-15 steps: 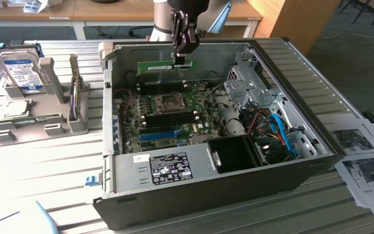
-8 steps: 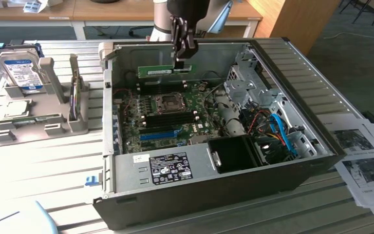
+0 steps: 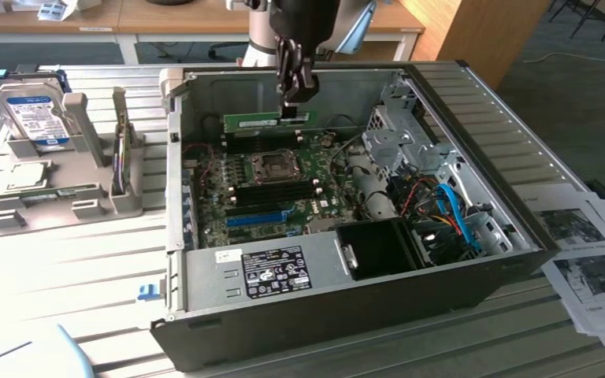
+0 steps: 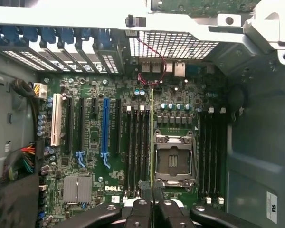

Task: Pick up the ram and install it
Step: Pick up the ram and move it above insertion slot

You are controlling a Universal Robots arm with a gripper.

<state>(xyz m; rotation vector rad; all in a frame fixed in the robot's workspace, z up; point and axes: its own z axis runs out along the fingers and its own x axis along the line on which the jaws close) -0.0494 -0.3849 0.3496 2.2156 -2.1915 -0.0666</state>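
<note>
At the exterior view's left, we note a hard drive (image 3: 31,118) standing in a grey holder (image 3: 87,138) on the slatted surface (image 3: 72,268). At centre, the open computer case (image 3: 513,157) exposes the motherboard (image 3: 271,189). The jaws are clamped on the ram (image 3: 252,122), held level above the board near the far wall, and they grip it nearer one end. In the wrist view the ram (image 4: 152,137) appears edge-on, a thin line beside the CPU socket (image 4: 174,161); we cannot tell whether it touches a slot. At the exterior view's right, papers (image 3: 586,260) are cut off by the frame edge.
</note>
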